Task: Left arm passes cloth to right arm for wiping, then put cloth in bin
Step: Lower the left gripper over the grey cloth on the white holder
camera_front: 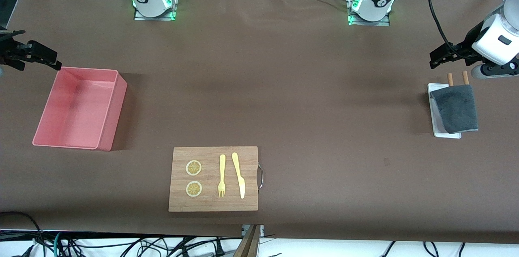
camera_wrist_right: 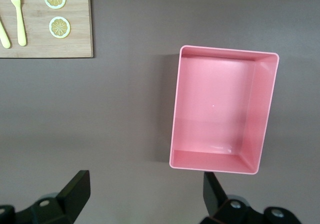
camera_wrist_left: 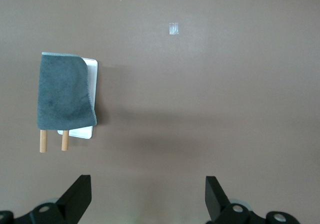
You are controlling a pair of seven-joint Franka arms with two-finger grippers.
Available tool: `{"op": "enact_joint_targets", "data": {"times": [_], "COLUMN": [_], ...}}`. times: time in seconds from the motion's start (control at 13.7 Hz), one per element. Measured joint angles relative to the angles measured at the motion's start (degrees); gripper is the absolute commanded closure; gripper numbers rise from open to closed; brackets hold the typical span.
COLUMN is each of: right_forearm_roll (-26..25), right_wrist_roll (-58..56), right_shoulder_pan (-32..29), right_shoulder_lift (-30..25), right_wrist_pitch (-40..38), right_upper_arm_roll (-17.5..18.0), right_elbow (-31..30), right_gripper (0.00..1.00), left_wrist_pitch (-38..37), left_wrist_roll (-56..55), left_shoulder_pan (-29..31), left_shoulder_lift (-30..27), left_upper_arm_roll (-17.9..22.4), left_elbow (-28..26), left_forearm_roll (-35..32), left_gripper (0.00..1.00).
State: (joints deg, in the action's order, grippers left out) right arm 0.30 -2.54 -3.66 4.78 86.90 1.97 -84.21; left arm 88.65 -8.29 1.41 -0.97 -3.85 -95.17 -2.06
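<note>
The dark grey cloth (camera_front: 456,109) lies draped over a small white tray (camera_front: 440,132) near the left arm's end of the table, with two wooden sticks (camera_front: 450,79) poking out from under it. My left gripper (camera_front: 435,58) is open and empty in the air beside the tray. In the left wrist view the cloth (camera_wrist_left: 65,92) lies off to one side of the open left gripper (camera_wrist_left: 148,199). The pink bin (camera_front: 115,115) stands empty at the right arm's end. My right gripper (camera_front: 48,59) hovers open and empty beside the bin (camera_wrist_right: 262,114), as the right wrist view (camera_wrist_right: 146,196) shows.
A wooden cutting board (camera_front: 213,204) with two lemon slices (camera_front: 194,168), a yellow fork (camera_front: 221,176) and a yellow knife (camera_front: 239,174) lies near the table's front edge. It also shows in the right wrist view (camera_wrist_right: 75,39). A small tape mark (camera_wrist_left: 173,28) is on the brown table.
</note>
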Motion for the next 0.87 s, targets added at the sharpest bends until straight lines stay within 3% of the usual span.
{"op": "enact_joint_targets", "data": {"times": [0.51, 0.87], "right_forearm_roll": [0.0, 0.0], "right_wrist_roll": [0.26, 0.92], "right_shoulder_pan": [0.11, 0.12], "right_shoulder_lift": [0.0, 0.01], "right_wrist_pitch": [0.0, 0.0], "right_upper_arm_roll": [0.19, 0.21], "right_elbow": [0.01, 0.03], "right_gripper": [0.0, 0.0], "left_wrist_pitch": [-0.02, 4.47], "left_wrist_roll": [3.32, 10.42], "left_shoulder_pan": [2.42, 8.07], "left_shoulder_lift": [1.0, 9.67], "left_upper_arm_roll": [0.1, 0.24], "left_elbow": [0.0, 0.41], "left_forearm_roll": [0.0, 0.0], "left_gripper": [0.0, 0.0]}}
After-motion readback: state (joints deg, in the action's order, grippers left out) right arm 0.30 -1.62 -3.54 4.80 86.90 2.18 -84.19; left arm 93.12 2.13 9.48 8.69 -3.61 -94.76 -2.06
